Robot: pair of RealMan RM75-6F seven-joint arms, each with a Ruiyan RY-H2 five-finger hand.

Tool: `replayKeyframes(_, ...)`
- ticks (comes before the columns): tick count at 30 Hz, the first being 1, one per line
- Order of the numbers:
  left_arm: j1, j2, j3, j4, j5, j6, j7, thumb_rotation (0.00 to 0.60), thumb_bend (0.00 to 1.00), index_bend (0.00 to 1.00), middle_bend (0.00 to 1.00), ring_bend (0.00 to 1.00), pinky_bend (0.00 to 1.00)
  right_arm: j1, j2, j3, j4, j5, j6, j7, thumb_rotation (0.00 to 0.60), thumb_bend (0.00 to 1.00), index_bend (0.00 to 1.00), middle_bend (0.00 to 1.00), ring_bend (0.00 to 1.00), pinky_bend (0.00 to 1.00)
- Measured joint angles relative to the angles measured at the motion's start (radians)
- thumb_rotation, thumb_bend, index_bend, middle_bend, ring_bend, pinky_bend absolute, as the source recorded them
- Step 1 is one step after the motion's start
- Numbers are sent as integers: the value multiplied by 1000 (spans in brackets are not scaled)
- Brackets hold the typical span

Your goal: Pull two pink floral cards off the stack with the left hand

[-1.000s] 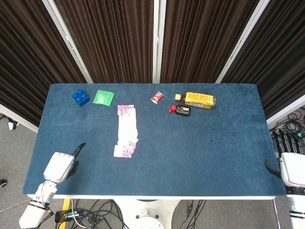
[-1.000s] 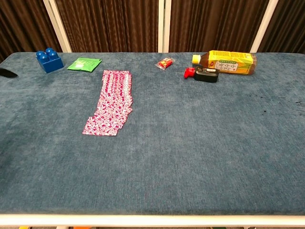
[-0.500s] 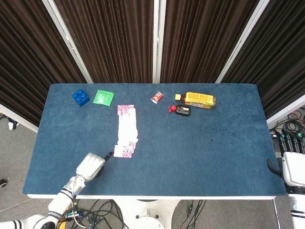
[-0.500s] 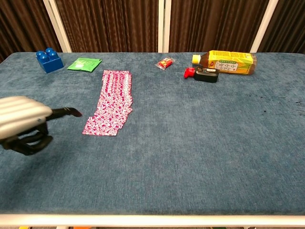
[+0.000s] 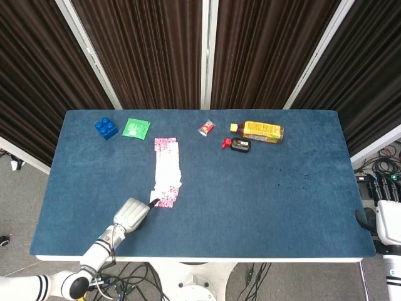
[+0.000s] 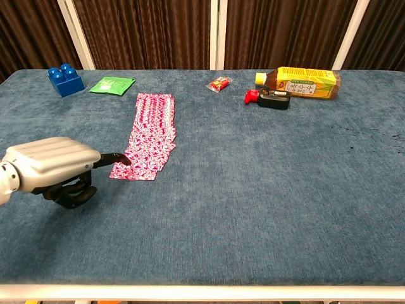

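Now my left hand has come in from the front-left corner of the worktop to the near end of the cards; a second ago it sat well out by the left edge, half a second ago it was only near them. One dark fingertip is stretched forward and lies at the near-left corner of the front card, touching or just short of it — I cannot tell which from either view. The other fingers are curled under the palm and hold nothing. The head view shows the same: the hand just in front of the cards, its tip at their near edge.

The cards have not shifted at all. They lie fanned in a strip running from the near-left part of the worktop toward the back edge, left of centre, pink floral faces up in the chest view. So no card is off the stack yet; I judge the reach is done and the first drag is about to start. I need the tip pressed on the front card only, then drawn toward the front edge.

Further back, the blue block and green packet sit near the back-left corner, the bottle toward the back right, all undisturbed.

My right hand hangs off the right edge, idle; I cannot tell how its fingers lie.
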Motion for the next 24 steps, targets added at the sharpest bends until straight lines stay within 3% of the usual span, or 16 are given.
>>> replayKeyframes(12,-59,-67,10,60,-78,-1,43,600,592,95,884,900,929,6,-4,3,32,11,-18,36,600,232,0,0,0,0)
replayKeyframes(24,-68,-21,48,43,-155,41,69,600,593,95,883,900,929,5,-7,0,36,6,-17,35,600,232,0,0,0,0)
